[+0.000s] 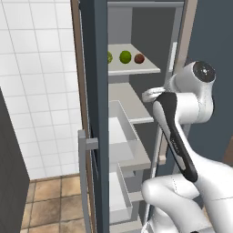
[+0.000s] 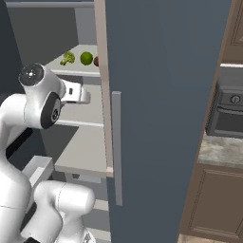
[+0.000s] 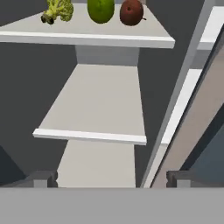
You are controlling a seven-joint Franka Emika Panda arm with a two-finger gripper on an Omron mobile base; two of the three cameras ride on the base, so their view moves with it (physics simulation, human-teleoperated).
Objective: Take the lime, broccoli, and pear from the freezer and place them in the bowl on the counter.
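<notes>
On the upper freezer shelf (image 3: 87, 37) sit a lumpy yellow-green broccoli (image 3: 57, 11), a smooth green lime (image 3: 101, 10) and a reddish-brown pear (image 3: 131, 12), while the gripper (image 3: 111, 178) stands released, jaws wide apart.

— Where's the fruit sitting?
— On the upper shelf of the open freezer (image 1: 98, 113): lumpy yellow-green broccoli (image 3: 57, 10), then the smooth green lime (image 3: 101, 10), then the reddish-brown pear (image 3: 131, 12), all in a row.
— Touching?
— Just beside each other, small gaps between
</notes>
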